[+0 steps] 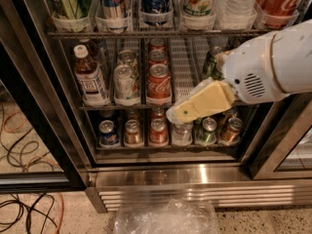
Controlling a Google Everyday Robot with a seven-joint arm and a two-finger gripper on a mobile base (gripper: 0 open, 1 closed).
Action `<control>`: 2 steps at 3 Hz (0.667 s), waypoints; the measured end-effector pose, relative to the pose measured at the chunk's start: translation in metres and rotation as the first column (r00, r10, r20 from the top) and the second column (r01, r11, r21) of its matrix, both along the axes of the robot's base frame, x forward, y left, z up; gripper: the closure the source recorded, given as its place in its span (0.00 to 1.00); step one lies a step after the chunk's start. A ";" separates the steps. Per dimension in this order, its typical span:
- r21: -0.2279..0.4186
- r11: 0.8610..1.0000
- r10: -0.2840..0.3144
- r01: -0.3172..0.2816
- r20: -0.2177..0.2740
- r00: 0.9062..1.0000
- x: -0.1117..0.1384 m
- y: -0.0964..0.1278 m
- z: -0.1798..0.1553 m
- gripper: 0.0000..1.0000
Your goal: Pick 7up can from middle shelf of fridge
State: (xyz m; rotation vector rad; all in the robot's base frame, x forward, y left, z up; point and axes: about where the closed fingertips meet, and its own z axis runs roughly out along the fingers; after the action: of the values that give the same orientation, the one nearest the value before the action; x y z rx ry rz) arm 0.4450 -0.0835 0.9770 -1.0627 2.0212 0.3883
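Observation:
The fridge (161, 177) stands open in front of me. Its middle shelf (183, 67) holds a brown bottle, the 7up can (126, 84), a red Coca-Cola can (158, 84), an empty white lane and a dark green can (210, 62). The 7up can is pale silver with green lettering and stands upright at the front of its lane, with a second can behind it. My gripper (175, 115) hangs from the white arm at the right. Its cream tip is at the shelf's front edge, below the empty lane and right of the Coca-Cola can. It is clearly apart from the 7up can.
The top shelf (146, 33) carries tall cans and bottles in plastic cups. The bottom shelf holds several small cans (158, 130). A dark door frame (53, 130) runs down the left. Cables (24, 213) lie on the floor at left, and a clear plastic bag (165, 218) lies below.

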 end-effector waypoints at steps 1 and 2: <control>0.039 0.999 -0.019 0.017 0.043 0.999 0.003 0.042 -0.011 0.00; 0.127 0.990 -0.068 0.057 0.084 0.994 0.019 0.084 -0.020 0.00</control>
State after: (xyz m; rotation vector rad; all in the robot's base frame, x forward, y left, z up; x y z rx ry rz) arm 0.4638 0.0000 0.9574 -0.9223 1.9213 0.4212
